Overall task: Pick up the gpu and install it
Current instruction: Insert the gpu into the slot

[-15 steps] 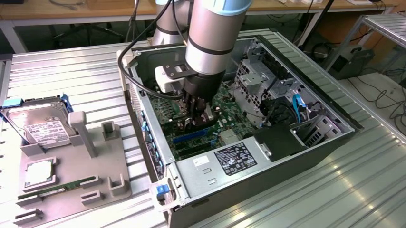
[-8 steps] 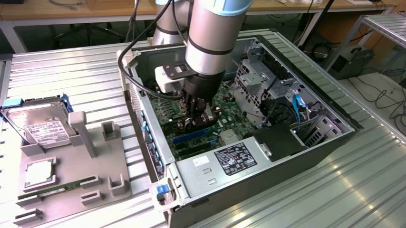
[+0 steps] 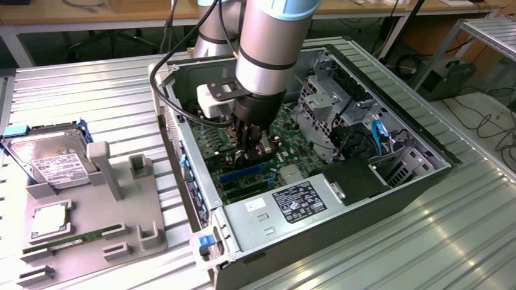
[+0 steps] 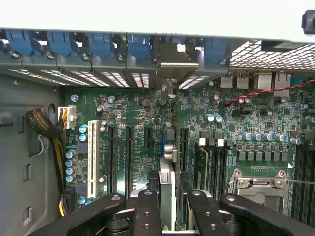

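Inside the case [image 3: 419,181], over the motherboard [image 4: 142,113], the gripper [image 4: 166,216] stands less than a third open, its jaws closed on the gpu [image 4: 166,182]. In the wrist view the card sits edge-on between the fingers [image 4: 147,211]. It runs across the middle of the motherboard, with its bracket [image 4: 172,61] at the motherboard's rear edge, among the blue clips [image 4: 98,44].

The card seems to be at or very close to its slot [image 4: 163,142]. Whether its contacts have entered the slot I cannot tell, because the card's own edge hides them.

The main risk I see is misalignment. If the card is slightly off the slot's line or tilted along its length, pressing would load the contacts against the slot wall and could bend the motherboard. One end might seat while the other rides high.

The bracket is a second concern. If its tongue meets the rear edge instead of sliding into its opening, the card would be levered out of line.

The grip is narrow and holds a thin board. A push not straight toward the motherboard could therefore let the card slip or twist between the fingers.

Black slots [image 4: 129,152] lie close on both sides of the card on the motherboard. A sideways drift could bring the fingers or the card down on them, or on the small capacitors [image 4: 170,150] beside the card.
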